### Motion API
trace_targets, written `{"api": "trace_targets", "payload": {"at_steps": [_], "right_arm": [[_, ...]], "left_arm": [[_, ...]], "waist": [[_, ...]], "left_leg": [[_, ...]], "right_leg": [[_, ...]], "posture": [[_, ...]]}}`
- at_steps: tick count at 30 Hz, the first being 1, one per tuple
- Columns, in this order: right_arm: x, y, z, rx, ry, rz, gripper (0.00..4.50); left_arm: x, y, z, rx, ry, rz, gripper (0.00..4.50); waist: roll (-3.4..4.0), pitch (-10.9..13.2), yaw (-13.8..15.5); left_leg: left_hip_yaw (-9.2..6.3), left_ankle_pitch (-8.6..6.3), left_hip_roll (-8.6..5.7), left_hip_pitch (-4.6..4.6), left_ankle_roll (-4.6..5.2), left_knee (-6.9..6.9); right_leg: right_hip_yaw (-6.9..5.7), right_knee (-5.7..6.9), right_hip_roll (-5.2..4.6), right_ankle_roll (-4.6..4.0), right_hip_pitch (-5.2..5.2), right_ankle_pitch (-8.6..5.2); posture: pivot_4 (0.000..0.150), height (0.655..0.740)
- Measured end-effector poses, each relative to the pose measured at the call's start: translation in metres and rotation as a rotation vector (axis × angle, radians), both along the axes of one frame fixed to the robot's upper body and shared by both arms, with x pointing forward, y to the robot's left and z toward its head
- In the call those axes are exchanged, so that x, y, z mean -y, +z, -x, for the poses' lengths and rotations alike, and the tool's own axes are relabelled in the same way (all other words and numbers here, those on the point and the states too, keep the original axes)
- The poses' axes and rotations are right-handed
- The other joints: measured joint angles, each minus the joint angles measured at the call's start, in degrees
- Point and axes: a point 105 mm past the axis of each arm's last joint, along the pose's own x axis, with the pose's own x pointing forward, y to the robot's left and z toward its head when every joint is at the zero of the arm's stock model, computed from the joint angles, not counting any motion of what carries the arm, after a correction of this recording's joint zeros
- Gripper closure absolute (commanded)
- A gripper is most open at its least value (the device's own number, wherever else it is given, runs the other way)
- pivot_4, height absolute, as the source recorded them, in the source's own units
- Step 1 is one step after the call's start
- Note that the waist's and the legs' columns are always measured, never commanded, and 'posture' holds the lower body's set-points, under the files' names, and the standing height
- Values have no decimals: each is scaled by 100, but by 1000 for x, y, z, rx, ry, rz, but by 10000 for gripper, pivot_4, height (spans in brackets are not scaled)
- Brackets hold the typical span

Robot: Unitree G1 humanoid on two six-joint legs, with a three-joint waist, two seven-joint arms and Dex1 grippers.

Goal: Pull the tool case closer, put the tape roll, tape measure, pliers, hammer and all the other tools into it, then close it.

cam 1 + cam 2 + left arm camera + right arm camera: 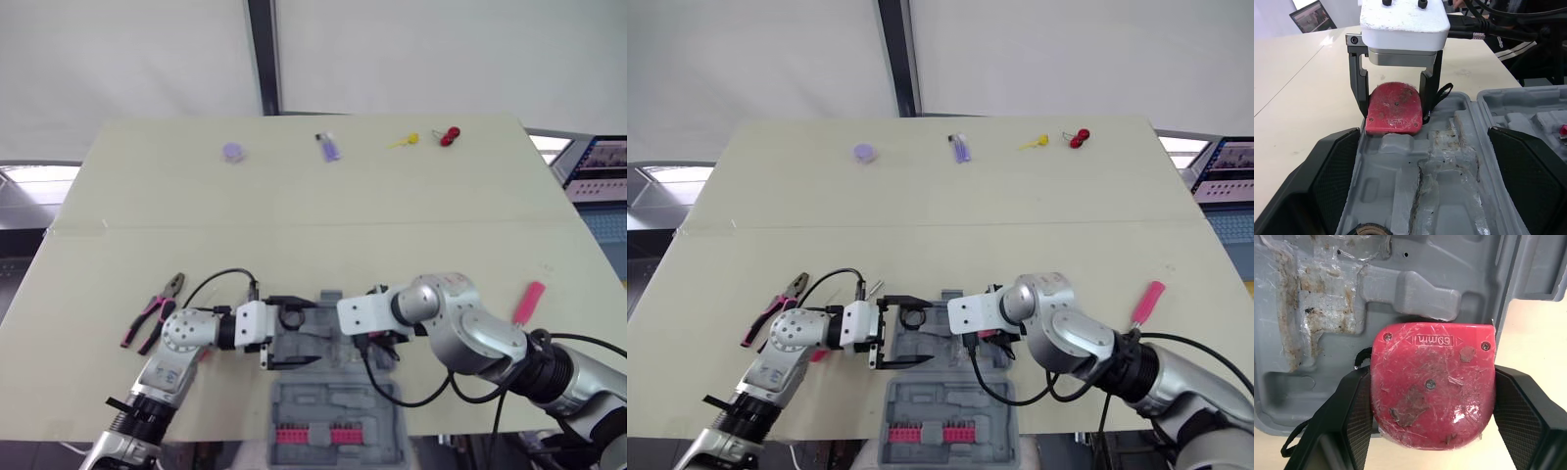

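The grey tool case (294,390) lies open at the table's front edge, lid half toward me. My right gripper (1433,401) is shut on the red tape measure (1394,110) and holds it upright over the right end of the case's moulded tray. My left gripper (294,332) is open above the tray, facing the right gripper with nothing between its fingers. A black roll (1369,229) peeks from the tray just under the left wrist. Pink-handled pliers (152,311) lie on the table left of the case. A pink-handled tool (529,301) lies to the right.
Along the table's far edge sit a purple roll (232,152), a small purple item (330,147), a yellow item (404,141) and a red item (449,136). Red bit holders (313,435) line the case lid. Black cables loop off both wrists.
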Motion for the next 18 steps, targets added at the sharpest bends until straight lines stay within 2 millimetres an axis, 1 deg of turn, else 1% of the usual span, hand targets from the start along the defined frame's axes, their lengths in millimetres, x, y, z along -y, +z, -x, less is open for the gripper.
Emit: {"api": "trace_targets", "payload": {"at_steps": [18], "right_arm": [[-1, 2, -1, -1, -17, -29, 15453]], "left_arm": [[2, -1, 1, -5, -2, 6, 0]], "waist": [[0, 0, 2]], "left_leg": [[0, 0, 0, 0, 0, 0]], "right_leg": [[0, 0, 0, 0, 0, 0]], "posture": [[1500, 7400]]}}
